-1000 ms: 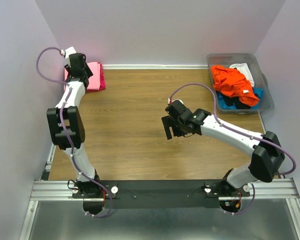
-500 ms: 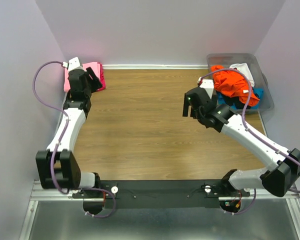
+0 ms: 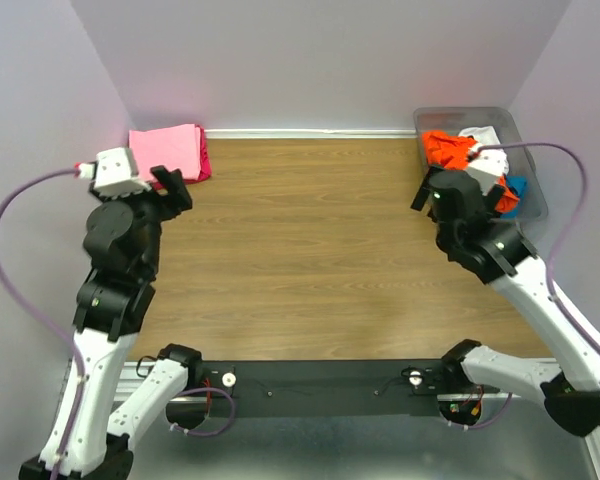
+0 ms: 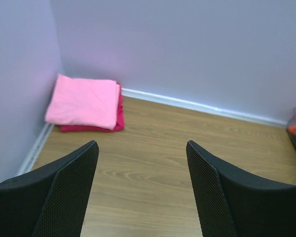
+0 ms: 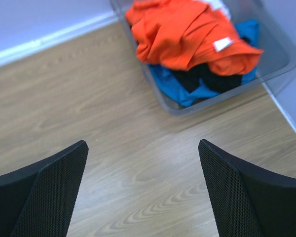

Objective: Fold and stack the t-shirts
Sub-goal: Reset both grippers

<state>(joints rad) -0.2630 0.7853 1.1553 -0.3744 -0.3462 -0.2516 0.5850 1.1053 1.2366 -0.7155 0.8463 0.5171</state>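
A folded light pink t-shirt (image 3: 165,150) lies on a folded magenta t-shirt (image 3: 205,160) in the far left corner; the left wrist view shows both, pink (image 4: 84,101) on magenta (image 4: 91,128). My left gripper (image 3: 172,188) (image 4: 140,187) is open and empty, raised just in front of that stack. An orange t-shirt (image 3: 446,150) (image 5: 182,29) tops a heap with white (image 3: 480,135), blue (image 5: 172,86) and black (image 5: 207,79) shirts in a clear bin. My right gripper (image 3: 425,192) (image 5: 140,192) is open and empty, above the table just left of the bin.
The clear plastic bin (image 3: 538,205) (image 5: 227,101) stands at the far right against the wall. Purple walls close the table on the left, back and right. The wooden tabletop (image 3: 300,240) lies between the two arms.
My left gripper has drawn back from the pink stack toward the near side, uncovering it. My right gripper has swung from the table's middle to the bin's left side.
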